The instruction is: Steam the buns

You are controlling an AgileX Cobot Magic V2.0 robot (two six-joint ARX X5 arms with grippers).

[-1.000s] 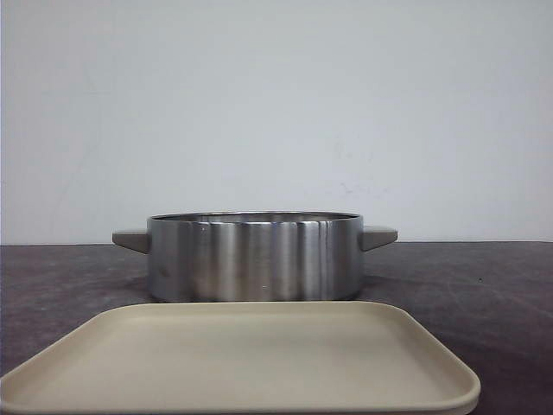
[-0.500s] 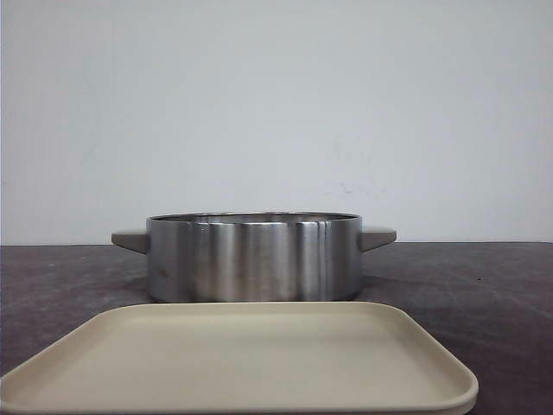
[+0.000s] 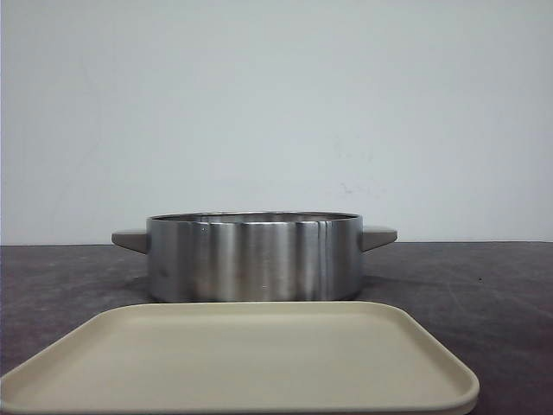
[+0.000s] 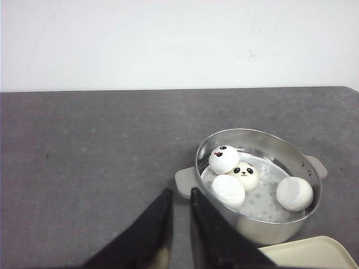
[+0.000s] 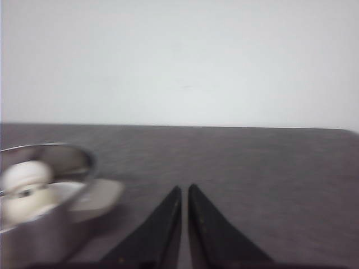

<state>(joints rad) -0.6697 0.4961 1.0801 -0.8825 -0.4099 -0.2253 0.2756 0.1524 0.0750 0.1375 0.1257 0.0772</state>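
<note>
1. Left gripper (image 4: pixel 180 197) has its black fingers nearly pressed together with only a thin gap, holding nothing, high above the table.
2. Right gripper (image 5: pixel 184 193) also has its fingers almost touching at the tips, empty, above the dark table (image 4: pixel 90 145).
3. Closest in the front view lies a beige tray (image 3: pixel 242 363).
4. Behind it stands the steel pot (image 3: pixel 254 257), with all four buns (image 4: pixel 242 176) inside; three are clustered, one lies apart.
</note>
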